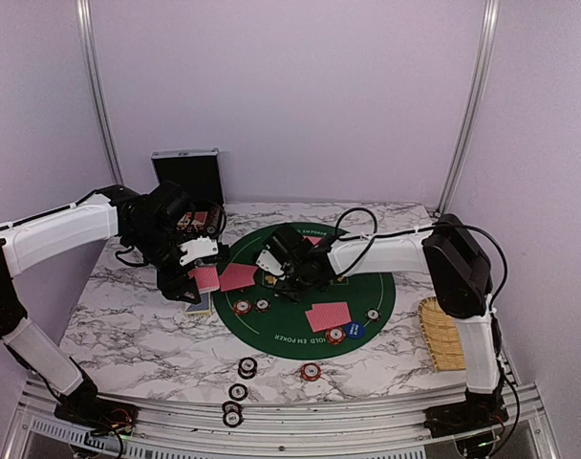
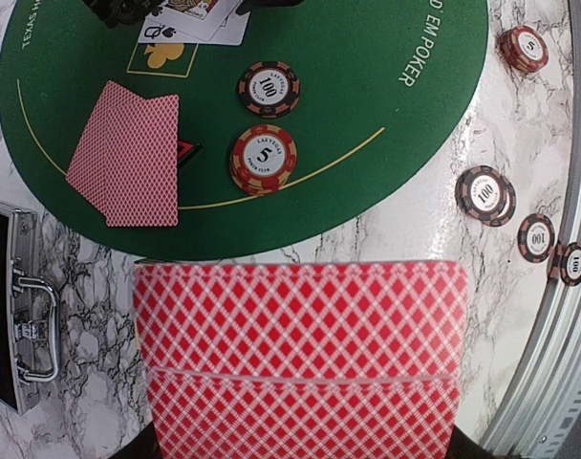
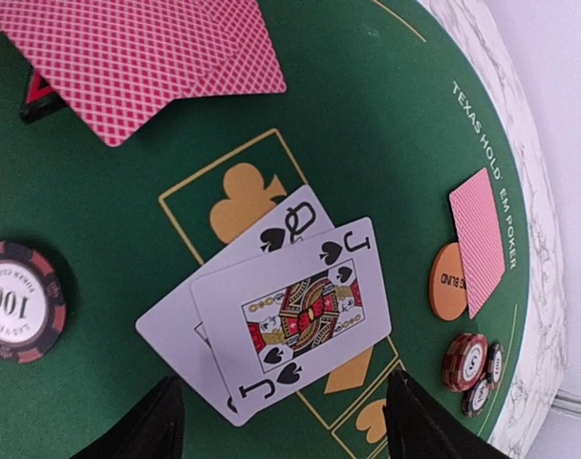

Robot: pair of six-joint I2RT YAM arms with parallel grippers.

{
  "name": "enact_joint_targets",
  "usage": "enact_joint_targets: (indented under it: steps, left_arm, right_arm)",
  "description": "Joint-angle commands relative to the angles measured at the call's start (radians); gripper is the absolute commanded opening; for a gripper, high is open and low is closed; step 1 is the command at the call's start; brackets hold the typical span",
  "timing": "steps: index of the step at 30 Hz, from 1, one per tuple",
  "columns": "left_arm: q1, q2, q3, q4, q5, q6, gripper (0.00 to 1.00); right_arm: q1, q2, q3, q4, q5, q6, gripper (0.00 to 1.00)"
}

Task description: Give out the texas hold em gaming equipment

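My left gripper [image 1: 201,278] is shut on a stack of red-backed playing cards [image 2: 300,354], held above the marble just left of the green mat [image 1: 367,287]; the stack hides its fingers. My right gripper [image 3: 286,430] stands open over a face-up jack of spades [image 3: 295,311] that overlaps a queen of spades [image 3: 271,234] on the mat, touching neither. Two face-down cards [image 2: 128,158] lie by a triangular marker [image 2: 185,150], next to a 100 chip [image 2: 268,88] and a 5 chip [image 2: 263,159]. An orange disc [image 3: 448,282] sits beside another face-down card [image 3: 482,239].
A black metal-edged case [image 1: 187,177] stands open at the back left. A woven tray [image 1: 441,333] lies at the right edge. Several chips [image 1: 247,367] sit on the marble near the front rail. A blue disc [image 1: 355,330] and a card pair [image 1: 329,316] lie on the mat's near side.
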Motion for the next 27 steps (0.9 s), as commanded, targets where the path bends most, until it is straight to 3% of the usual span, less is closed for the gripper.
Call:
enact_joint_targets:
  steps: [1,5,10,13,17,21,27]
  left_arm:
    - [0.001,-0.015,0.021,-0.016,0.015,-0.002,0.0]
    - [0.001,-0.019,0.021,-0.017,0.017,-0.001,0.0]
    - [0.001,-0.017,0.028,-0.016,0.016,-0.003,0.0]
    - [0.001,-0.013,0.036,-0.017,0.015,-0.006,0.0]
    - [0.001,-0.009,0.045,-0.015,0.019,-0.01,0.0]
    - [0.001,0.0,0.052,-0.015,0.021,-0.014,0.0]
    - [-0.001,0.009,0.053,-0.012,0.023,-0.017,0.0]
  right_arm:
    - [0.0,-0.103,-0.016,-0.006,-0.077,0.074,0.72]
    - [-0.037,-0.19,-0.04,0.01,-0.155,0.196,0.76]
    - [-0.09,-0.289,-0.065,0.063,-0.39,0.447,0.79]
    - [-0.128,-0.323,-0.102,0.132,-0.608,0.615,0.85]
    - [-0.134,-0.313,-0.121,0.192,-0.796,0.767,0.88]
    - [-0.13,-0.279,-0.183,0.354,-0.983,0.946,0.89]
    - [-0.119,-0.213,-0.229,0.598,-1.13,1.18,0.89]
